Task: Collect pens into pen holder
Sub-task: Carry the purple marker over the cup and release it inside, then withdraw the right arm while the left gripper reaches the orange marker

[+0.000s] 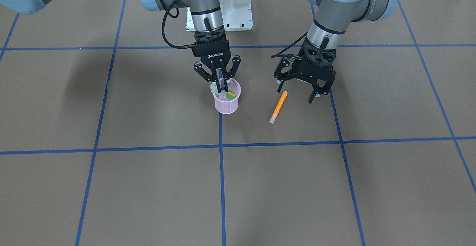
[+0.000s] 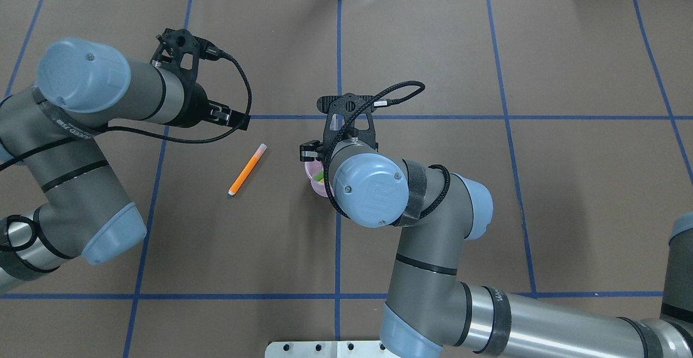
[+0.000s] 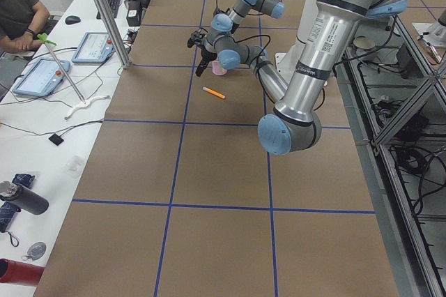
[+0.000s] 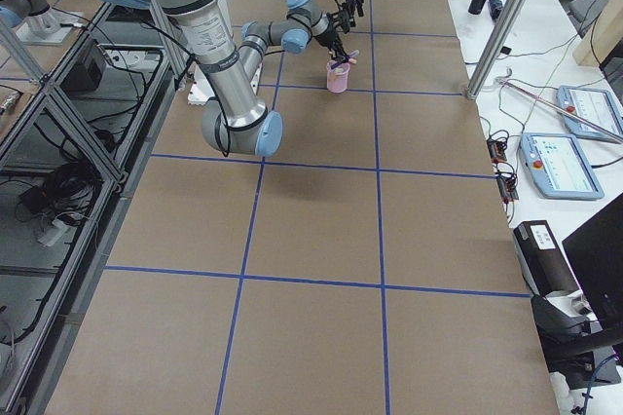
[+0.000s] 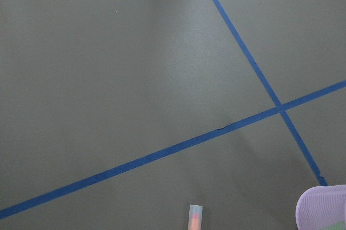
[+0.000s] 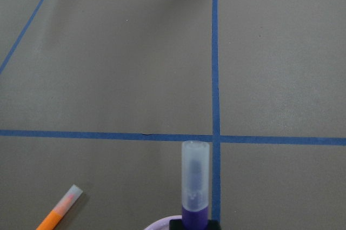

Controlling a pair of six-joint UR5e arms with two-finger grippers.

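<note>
Purple thick pen with translucent cap is clamped between the narrowed fingers of the right gripper, its cap end dipped into the mouth of the small pink wire-mesh cup. The green and yellow pens are already inside the cup. Step in hand, as judged: release. Left gripper, spread wide and empty, hovers near the cup over the orange pen, which lies flat beside it. Next it must descend and grasp.

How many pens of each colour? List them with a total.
Orange pen: 1
Purple pen: 1, in the right claw
Green pen: 1, in the pen holder
Yellow pen: 1, in the pen holder
Total: 4
</note>
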